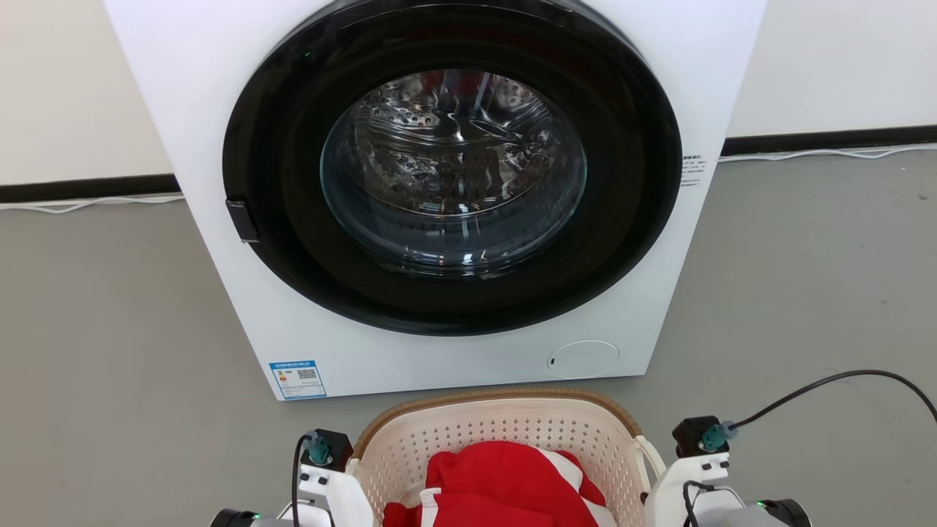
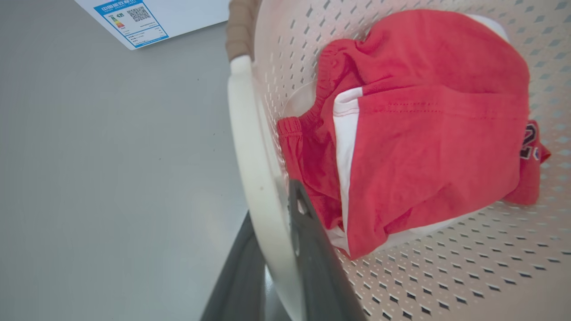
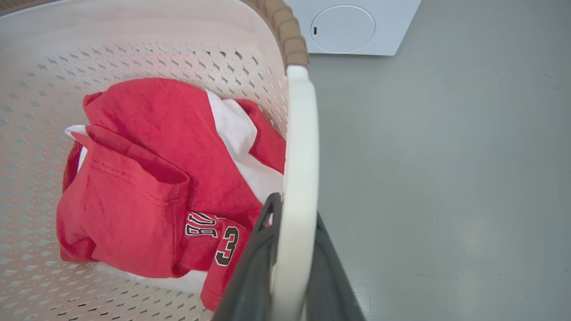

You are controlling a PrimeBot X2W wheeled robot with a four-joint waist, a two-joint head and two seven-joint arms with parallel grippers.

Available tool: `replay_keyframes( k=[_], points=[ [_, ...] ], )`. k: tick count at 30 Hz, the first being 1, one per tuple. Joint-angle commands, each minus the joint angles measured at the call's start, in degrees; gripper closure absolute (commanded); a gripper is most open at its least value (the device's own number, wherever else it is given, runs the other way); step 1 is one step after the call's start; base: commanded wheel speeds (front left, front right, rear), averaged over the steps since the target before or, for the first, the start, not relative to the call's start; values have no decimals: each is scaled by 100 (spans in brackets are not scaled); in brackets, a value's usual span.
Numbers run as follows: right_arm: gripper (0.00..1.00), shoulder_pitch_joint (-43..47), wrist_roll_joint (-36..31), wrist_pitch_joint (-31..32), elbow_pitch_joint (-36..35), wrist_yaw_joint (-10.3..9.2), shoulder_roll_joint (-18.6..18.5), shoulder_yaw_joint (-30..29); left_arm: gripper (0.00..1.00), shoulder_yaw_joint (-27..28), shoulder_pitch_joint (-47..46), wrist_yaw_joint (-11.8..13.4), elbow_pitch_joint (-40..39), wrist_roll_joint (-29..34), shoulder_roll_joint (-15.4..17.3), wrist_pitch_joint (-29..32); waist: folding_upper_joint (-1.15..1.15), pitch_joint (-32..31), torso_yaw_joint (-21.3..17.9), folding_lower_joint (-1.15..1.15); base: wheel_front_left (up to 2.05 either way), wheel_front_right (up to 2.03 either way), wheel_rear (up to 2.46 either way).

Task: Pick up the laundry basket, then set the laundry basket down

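Note:
The laundry basket (image 1: 505, 428), cream and perforated with a brown woven-look rim, sits low in the head view just in front of the washer. It holds red and white clothes (image 1: 505, 483). In the left wrist view my left gripper (image 2: 273, 205) is shut on the basket's white left loop handle (image 2: 254, 169), one dark finger on each side. In the right wrist view my right gripper (image 3: 294, 214) is shut on the white right handle (image 3: 301, 156) in the same way. Whether the basket rests on the floor, I cannot tell.
A white front-loading washer (image 1: 439, 183) with its round dark door shut stands just beyond the basket. Grey floor (image 1: 805, 293) spreads to both sides. A black cable (image 1: 842, 377) loops from my right wrist. White cable runs along the wall's base.

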Motion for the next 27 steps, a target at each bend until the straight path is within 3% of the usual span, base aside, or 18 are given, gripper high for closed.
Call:
replay_keyframes(
  k=[1, 27],
  points=[
    [100, -249, 18, -83, -100, 46, 68, 134, 100, 54, -183, -36, -136, -2, 100, -44, 0, -6, -14, 0, 0, 0, 0],
    [100, -387, 374, -212, 3, 46, 68, 510, 100, -433, -308, -36, 23, -530, 191, -45, 0, 16, -28, 0, 0, 0, 0]
  ],
)
